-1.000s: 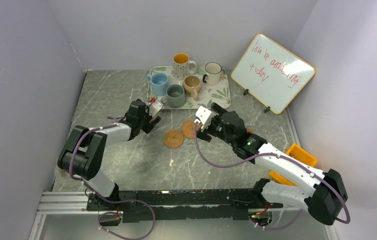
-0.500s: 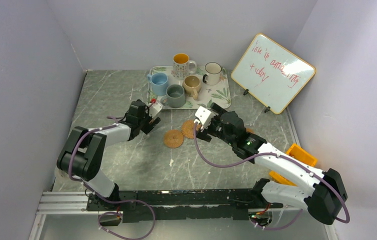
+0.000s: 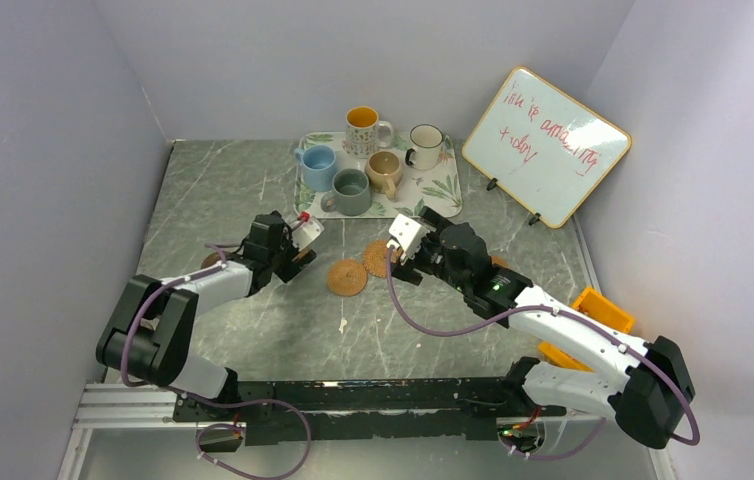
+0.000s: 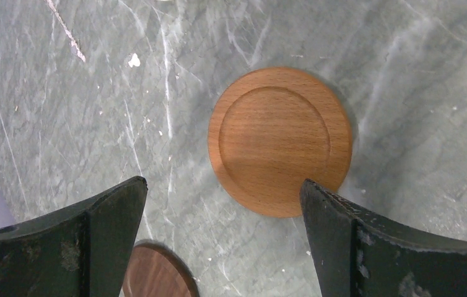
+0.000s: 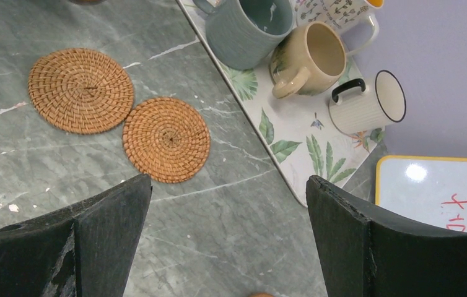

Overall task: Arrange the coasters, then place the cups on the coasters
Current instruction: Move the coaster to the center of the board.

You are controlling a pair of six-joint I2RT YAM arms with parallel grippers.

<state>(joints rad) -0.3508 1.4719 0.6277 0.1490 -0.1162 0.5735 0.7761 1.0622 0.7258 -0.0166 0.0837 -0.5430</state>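
One veined grey table (image 3: 233,190); leaf-print tray (image 3: 448,190) at far side carries all five glazed cups (image 3: 318,160). Left gripper (image 4: 222,185) has drawn back nearer-left, jaws wide, empty, above smooth round wooden coaster (image 4: 279,141). Right gripper (image 5: 228,182) wide, empty, over two touching woven rattan coasters (image 5: 166,139). Arranging unfinished, cups untouched.

The mugs (image 3: 351,192) stand close together on the tray (image 3: 440,188), so there is little room to get between them. The table (image 3: 213,190) left of the tray is bare and open from above. The whiteboard (image 3: 545,145) leans at the back right, near the tray.
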